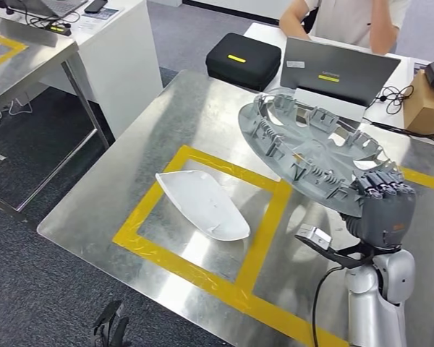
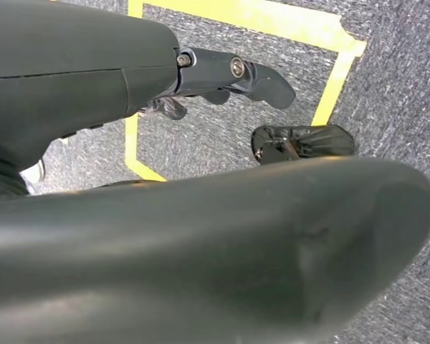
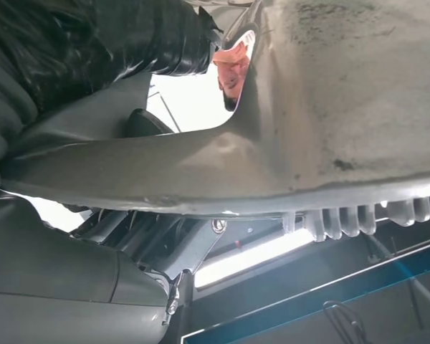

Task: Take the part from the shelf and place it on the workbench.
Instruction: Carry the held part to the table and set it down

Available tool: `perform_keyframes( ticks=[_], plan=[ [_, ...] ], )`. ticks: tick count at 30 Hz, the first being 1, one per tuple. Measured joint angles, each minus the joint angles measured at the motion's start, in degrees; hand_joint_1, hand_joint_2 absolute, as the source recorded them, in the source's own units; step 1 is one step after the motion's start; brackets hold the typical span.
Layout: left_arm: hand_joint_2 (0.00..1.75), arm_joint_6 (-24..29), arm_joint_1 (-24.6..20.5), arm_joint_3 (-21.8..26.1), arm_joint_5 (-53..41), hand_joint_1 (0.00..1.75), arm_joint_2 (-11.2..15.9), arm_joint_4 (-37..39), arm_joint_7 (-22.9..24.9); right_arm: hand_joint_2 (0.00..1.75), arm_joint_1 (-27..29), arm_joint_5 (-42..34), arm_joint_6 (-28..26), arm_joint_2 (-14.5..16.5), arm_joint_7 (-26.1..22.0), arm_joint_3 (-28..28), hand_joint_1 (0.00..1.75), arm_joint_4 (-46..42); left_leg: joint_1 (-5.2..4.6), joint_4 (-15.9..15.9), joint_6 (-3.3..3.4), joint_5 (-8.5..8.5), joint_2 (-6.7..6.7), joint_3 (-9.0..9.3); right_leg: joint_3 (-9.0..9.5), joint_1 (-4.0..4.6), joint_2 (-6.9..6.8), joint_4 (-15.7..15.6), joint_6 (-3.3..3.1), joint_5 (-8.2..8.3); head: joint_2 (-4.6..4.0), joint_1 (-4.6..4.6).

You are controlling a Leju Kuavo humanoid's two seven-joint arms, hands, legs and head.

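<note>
right hand (image 1: 387, 206) fingers clamp grey part (image 1: 313, 148) rim, carrying it tilted above workbench (image 1: 166, 123) | white piece (image 1: 204, 204) at 9 o'clock | left hand (image 2: 223, 75) fingers: cannot tell

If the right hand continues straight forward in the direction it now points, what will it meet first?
Probably the open laptop: the right hand, holding the grey round part above the workbench, points toward it. Depth is unclear.
</note>
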Motion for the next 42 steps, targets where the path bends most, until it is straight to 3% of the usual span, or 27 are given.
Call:
perform_keyframes(
  ticks=[29, 33, 35, 38, 39, 40, 42],
  plan=[
    [0.00, 0.1, 0.1, 0.0, 0.0, 0.00, 0.0, 0.0, 0.0, 1.75, 0.0, 0.5, 0.0, 0.0, 0.0, 0.0, 1.75, 0.5, 0.19, 0.0, 0.01, 0.09, 0.00, 0.00, -0.03, 0.16, -0.01, 0.1, -0.01, 0.00, 0.00, 0.01],
    [0.00, 0.1, 0.0, 0.0, 0.1, 0.00, 0.0, 0.0, -0.1, 1.75, 0.0, -0.8, 0.0, 0.0, 0.0, 0.0, 1.75, 1.0, 0.18, -0.7, 1.02, 0.58, 0.19, 0.38, -0.02, -0.06, 0.09, -0.6, 0.81, 0.41, 0.00, -0.02],
    [0.00, 0.0, 0.0, 0.0, 0.1, 0.00, -0.1, 0.0, -0.2, 1.75, 0.0, -1.2, 0.0, 0.0, 0.0, 0.0, 1.75, 1.2, 0.55, -2.3, 1.43, 1.41, 0.73, 1.12, -0.98, 0.05, -0.94, 1.0, 1.17, -0.91, 0.00, 0.15],
    [0.00, 0.0, 0.1, 0.0, 0.1, 0.00, -0.2, 0.0, -0.2, 1.75, 0.0, -1.8, 0.0, 0.0, 0.0, 0.0, 1.75, 1.6, 0.86, -2.9, 1.57, 1.70, 1.76, 1.42, -5.73, -0.52, -2.66, 11.0, 2.08, -5.70, 0.00, 0.43],
    [0.00, 0.0, 0.1, 0.0, 0.1, 0.00, -0.2, 0.0, -0.2, 1.75, 0.0, -1.9, 0.0, 0.0, 0.0, 0.0, 1.75, 1.7, 0.98, -2.8, 1.43, 1.60, 2.09, 1.41, -7.02, -0.85, -2.84, 13.7, 2.46, -6.37, 0.00, 0.43],
    [0.00, 0.0, 0.2, 0.0, 0.1, 0.00, -0.2, 0.0, -0.2, 1.75, 0.1, -2.0, 0.0, 0.0, 0.0, 0.0, 1.75, 1.9, 1.18, -2.7, 1.18, 1.46, 2.39, 1.41, -7.36, -1.20, -2.99, 14.3, 2.88, -6.01, 0.00, 0.43],
    [0.00, 0.0, 0.2, 0.0, 0.1, 0.00, -0.3, 0.0, -0.2, 1.75, 0.2, -2.1, 0.0, 0.0, 0.0, 0.0, 1.75, 2.1, 1.86, -2.0, 0.23, 0.88, 2.92, 1.38, -4.55, -1.92, -3.84, 8.9, 3.88, -2.67, 0.00, 0.45]
  ],
)
